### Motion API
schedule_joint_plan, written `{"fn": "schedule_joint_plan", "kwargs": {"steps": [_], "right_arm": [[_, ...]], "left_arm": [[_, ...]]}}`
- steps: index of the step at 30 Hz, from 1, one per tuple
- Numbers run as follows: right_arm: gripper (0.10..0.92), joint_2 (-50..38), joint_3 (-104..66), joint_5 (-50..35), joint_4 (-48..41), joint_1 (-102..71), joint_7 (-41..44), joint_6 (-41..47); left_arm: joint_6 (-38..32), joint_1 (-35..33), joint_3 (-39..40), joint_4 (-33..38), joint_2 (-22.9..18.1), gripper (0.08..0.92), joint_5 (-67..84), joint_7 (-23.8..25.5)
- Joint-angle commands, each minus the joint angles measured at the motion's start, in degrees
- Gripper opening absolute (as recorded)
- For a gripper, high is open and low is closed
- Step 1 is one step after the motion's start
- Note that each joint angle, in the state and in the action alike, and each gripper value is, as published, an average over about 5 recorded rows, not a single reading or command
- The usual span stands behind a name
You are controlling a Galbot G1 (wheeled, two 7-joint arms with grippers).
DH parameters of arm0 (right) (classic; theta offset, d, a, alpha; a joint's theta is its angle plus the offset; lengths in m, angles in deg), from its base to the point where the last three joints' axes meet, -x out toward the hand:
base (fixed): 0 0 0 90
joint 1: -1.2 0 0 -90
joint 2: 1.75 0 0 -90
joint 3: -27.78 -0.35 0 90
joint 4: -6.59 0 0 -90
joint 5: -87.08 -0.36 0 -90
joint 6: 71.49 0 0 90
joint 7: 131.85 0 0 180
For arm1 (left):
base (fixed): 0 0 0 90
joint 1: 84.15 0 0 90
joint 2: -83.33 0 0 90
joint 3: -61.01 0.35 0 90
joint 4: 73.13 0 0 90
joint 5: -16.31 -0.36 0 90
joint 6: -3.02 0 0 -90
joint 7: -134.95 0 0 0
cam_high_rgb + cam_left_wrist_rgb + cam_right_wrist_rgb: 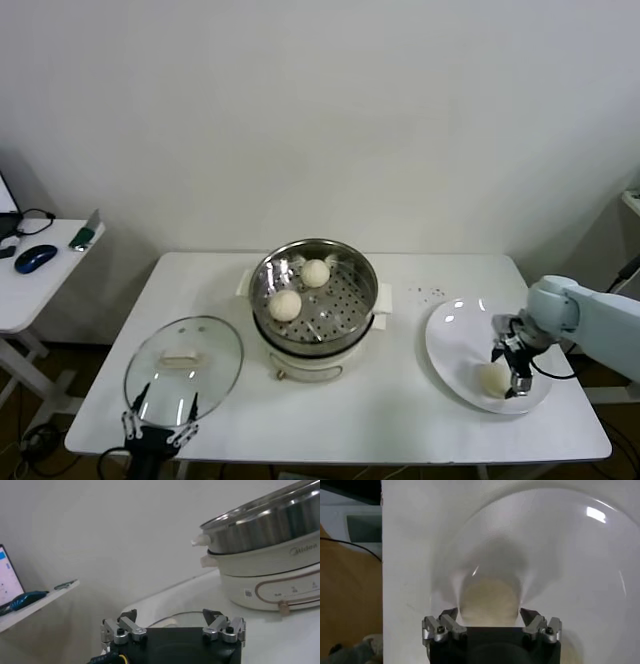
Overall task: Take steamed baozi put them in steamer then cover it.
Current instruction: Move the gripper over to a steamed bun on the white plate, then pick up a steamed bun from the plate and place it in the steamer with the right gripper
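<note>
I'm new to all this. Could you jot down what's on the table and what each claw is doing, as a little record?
Steamer: table centre, uncovered
Baozi in steamer: two
Plate: right side, two baozi on it
Right claw: open, straddling one baozi
Lid: flat on table, left of steamer
Left claw: open, at the table's front edge by the lid

The steamer [315, 305] sits mid-counter [400, 410], holding two baozi [285, 304]. The cover [184, 368] lies at the front-left corner. A plate [455, 335] by the right edge holds two more.
</note>
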Motion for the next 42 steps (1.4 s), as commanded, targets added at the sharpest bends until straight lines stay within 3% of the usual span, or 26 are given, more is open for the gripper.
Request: {"fn": "schedule_joint_plan", "kwargs": {"steps": [1,12,17,24,30,42], "right_arm": [[0.812,1.16,-1.14,0.87,-1.43,-1.31,0.6,-0.48],[0.699,1.42,1.21,1.47,-1.83,3.32,1.54,-2.54],[0.688,4.27,7.04,5.2,-1.75,14.22,4.05,-13.51],[0.693,14.72,18.42,6.66,-0.4,35.69,6.1,-30.22],[0.696,26.47,18.66,6.7,-4.18,43.22,8.34,-42.93],[0.704,42.38,10.52,7.16,-1.22,40.08,11.58,-48.2]], "left_arm": [[-0.04,0.06,0.09,-0.04,0.09,0.823,-0.02,0.0],[-0.2,-0.15,0.1,0.0,0.02,0.823,0.02,-0.06],[-0.28,-0.43,0.17,0.05,0.14,0.823,0.02,-0.06],[0.03,-0.23,0.68,0.39,-0.13,0.823,-0.45,-0.05],[0.59,-0.05,1.2,0.45,-0.28,0.823,-1.13,-0.02],[0.31,-0.53,0.43,0.3,-0.12,0.823,-0.28,-0.12]]}}
